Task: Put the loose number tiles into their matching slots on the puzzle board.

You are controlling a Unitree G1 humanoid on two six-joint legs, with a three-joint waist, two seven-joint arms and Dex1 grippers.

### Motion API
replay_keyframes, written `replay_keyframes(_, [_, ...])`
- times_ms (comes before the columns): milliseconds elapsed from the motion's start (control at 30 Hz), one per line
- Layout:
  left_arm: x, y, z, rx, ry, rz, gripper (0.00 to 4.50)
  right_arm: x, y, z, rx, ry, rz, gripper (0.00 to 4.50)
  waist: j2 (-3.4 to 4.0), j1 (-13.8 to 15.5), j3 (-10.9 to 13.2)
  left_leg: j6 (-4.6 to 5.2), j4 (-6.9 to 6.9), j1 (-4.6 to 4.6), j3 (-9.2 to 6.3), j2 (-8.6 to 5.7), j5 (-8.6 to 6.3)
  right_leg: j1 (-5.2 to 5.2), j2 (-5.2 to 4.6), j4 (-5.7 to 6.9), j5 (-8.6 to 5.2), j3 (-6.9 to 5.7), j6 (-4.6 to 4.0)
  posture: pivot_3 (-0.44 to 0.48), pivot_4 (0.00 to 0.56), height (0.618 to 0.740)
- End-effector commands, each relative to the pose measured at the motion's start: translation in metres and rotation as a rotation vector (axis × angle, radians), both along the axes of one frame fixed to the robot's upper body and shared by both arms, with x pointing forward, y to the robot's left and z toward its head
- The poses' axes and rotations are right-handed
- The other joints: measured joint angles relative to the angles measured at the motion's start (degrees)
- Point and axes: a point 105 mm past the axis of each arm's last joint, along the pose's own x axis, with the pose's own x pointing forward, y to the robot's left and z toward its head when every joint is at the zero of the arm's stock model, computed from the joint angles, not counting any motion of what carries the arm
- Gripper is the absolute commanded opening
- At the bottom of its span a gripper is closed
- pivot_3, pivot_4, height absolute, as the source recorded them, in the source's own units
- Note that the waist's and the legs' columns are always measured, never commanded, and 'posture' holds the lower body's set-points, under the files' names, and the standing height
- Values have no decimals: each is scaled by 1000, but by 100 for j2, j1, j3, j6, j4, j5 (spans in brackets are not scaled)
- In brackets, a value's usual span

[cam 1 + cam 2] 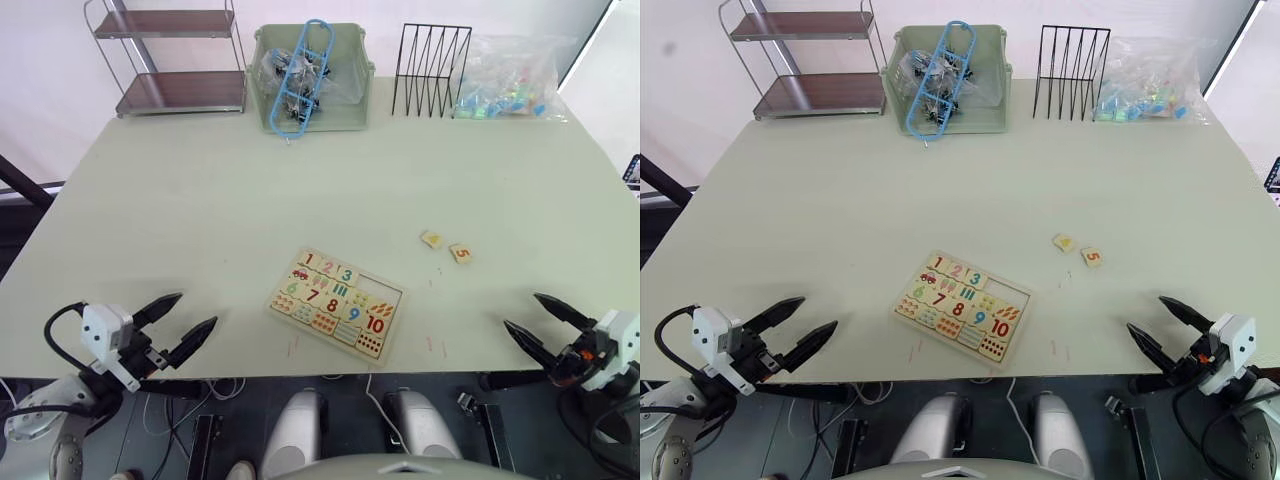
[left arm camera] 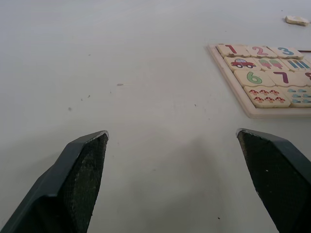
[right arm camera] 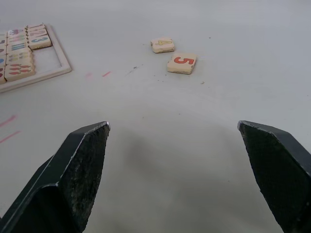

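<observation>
From the head camera, the puzzle board (image 1: 337,303) lies flat on the pale green table (image 1: 200,200), near the front edge and roughly centred between the arms. Tiles 1, 2 and 3 sit in its far row, and the two slots (image 1: 378,287) at the right end of that row are bare. Two loose tiles lie to the right of the board and slightly farther back, just beside each other: the 5 tile (image 1: 460,253) and a second tile (image 1: 432,239), whose yellowish digit I take to be a 4, though it is too small to be sure. The left gripper (image 1: 184,322) hovers over the near-left corner, fingers spread wide, nothing in them. The right gripper (image 1: 538,319) hovers at the near-right corner, equally wide and empty.

Over to the left wrist view: the left gripper's own black fingers frame bare table, with the board's 1-2-3 end ahead.

Now the right wrist view: the 5 tile (image 3: 181,62) sits ahead between the wide fingers, the other tile (image 3: 162,45) just beyond it, and the empty slots (image 3: 48,57) off to one side.

So all the others are in and two remain. The right arm is the better placed; I'd say the next move calls for it to reach forward, come down over the 5 tile and pinch it by its edges without nudging its neighbour.
</observation>
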Motion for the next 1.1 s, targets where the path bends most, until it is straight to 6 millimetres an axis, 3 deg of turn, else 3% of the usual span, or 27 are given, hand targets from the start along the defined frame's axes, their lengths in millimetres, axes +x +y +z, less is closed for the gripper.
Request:
replay_keyframes(33, [2,0,7,12,-38,-2,4500,1,-1,7,-16,-36,7,4423,0,0,0,0,0,0,0,0,0,0,0,0,0,0,0,0,150,739])
replay_keyframes(767, [9,-9,17,20,-93,-45,4500,1,5,8,-6,-28,33,4423,0,0,0,0,0,0,0,0,0,0,0,0,0,0,0,0,150,739])
replay_keyframes(1100, [12,-23,23,20,-112,-172,4500,16,30,33,28,-68,134,4423,0,-2,0,0,0,1,-1,0,0,0,3,2,1,0,0,0,150,739])
